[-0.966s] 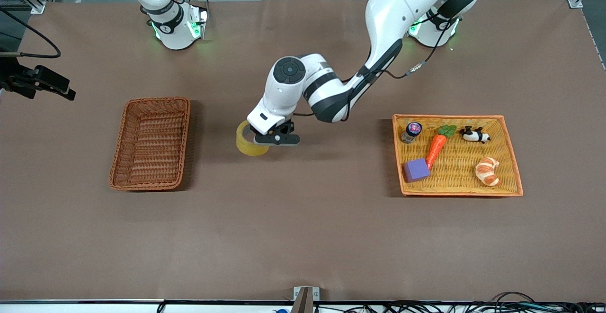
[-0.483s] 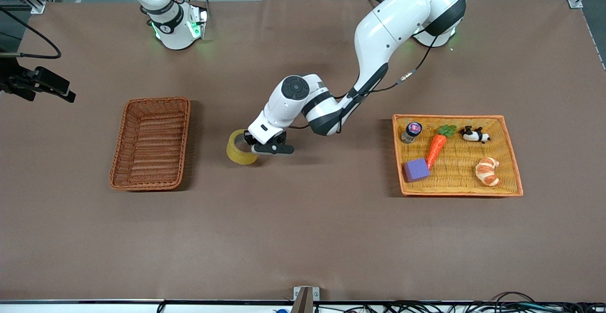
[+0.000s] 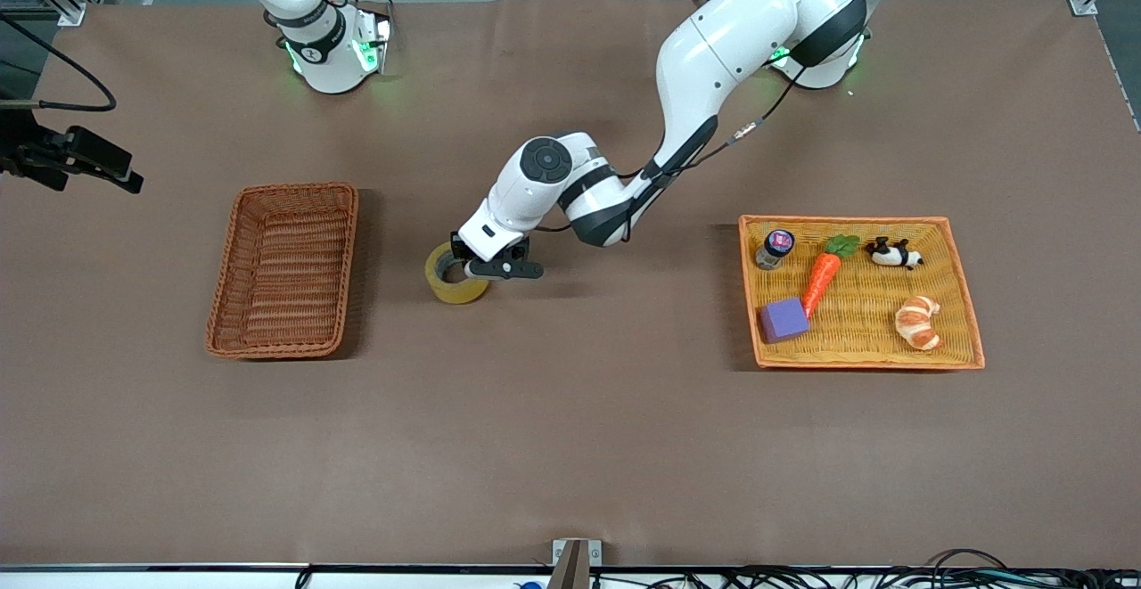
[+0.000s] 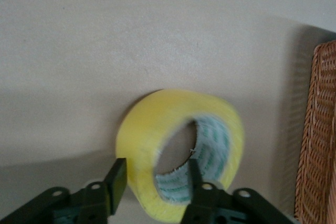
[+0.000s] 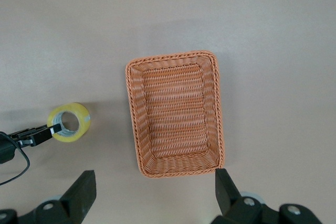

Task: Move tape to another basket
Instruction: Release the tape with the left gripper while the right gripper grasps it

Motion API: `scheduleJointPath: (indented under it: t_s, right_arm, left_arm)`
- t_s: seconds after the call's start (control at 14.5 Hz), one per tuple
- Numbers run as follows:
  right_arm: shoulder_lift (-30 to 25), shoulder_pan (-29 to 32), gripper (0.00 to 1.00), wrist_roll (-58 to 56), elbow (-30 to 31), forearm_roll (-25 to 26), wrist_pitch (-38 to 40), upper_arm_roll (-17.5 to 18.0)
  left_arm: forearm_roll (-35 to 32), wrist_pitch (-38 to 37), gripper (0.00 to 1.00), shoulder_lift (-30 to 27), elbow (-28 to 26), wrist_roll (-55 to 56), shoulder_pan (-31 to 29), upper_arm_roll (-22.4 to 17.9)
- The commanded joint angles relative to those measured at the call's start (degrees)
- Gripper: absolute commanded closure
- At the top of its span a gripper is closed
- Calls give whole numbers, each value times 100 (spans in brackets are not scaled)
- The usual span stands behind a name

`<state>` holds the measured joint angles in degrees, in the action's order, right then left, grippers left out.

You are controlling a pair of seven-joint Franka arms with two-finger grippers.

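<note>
The tape (image 3: 448,282) is a yellowish roll in the middle of the table, between the two baskets. My left gripper (image 3: 479,266) is half open, letting go of the tape, one finger in its centre hole and one outside the wall, seen close in the left wrist view (image 4: 156,166). The tape (image 4: 152,124) rests on the table. The reddish-brown basket (image 3: 352,250) stands empty toward the right arm's end; its edge shows in the left wrist view (image 4: 317,140). My right gripper (image 5: 153,177) is open, high over the basket (image 5: 131,114), and sees the tape (image 5: 69,123).
An orange-yellow woven tray (image 3: 856,219) toward the left arm's end holds a carrot (image 3: 822,275), a purple block (image 3: 783,319), a croissant (image 3: 918,322), a black-and-white toy (image 3: 894,255) and a small jar (image 3: 774,248). A black device (image 3: 71,157) juts in at the table's edge.
My left gripper has carried the tape toward the reddish-brown basket and lower toward the table. The basket and tray have not moved.
</note>
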<state>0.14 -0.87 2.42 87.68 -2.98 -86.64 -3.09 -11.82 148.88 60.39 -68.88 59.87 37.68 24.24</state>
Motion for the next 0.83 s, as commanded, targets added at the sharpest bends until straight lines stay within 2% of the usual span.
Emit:
scheduleJointPath:
  t_s: [0.0, 0.14, 0.28, 0.34, 0.48, 0.69, 0.76]
  right_arm:
    - [-40, 17, 0, -67, 65, -89, -28, 11]
    - [38, -53, 0, -58, 74, -89, -98, 37]
    - [109, -455, 0, -40, 127, -71, -396, 28]
    - [266, -640, 0, -32, 170, -62, -589, 28]
    - [382, -1079, 0, 39, 494, -1, -1097, 20]
    - [391, -1563, 0, 406, 1504, 8, -2406, 28]
    - [399, -1809, 0, 686, 1837, 52, -2845, 28]
  left_arm:
    - [127, -86, 35, -184, 42, -107, -50, -33]
    - [240, -463, 18, -395, -11, -54, -147, -25]
    - [469, -1120, 3, -711, -28, -45, -314, -42]
    - [470, -1628, 0, -982, -37, -63, -358, -86]
    - [408, -2561, 0, -1562, -37, -159, -463, -331]
    - [391, -3862, 0, -2502, -195, -868, -508, -893]
    - [417, -4066, 0, -2793, -300, -1202, -560, -1069]
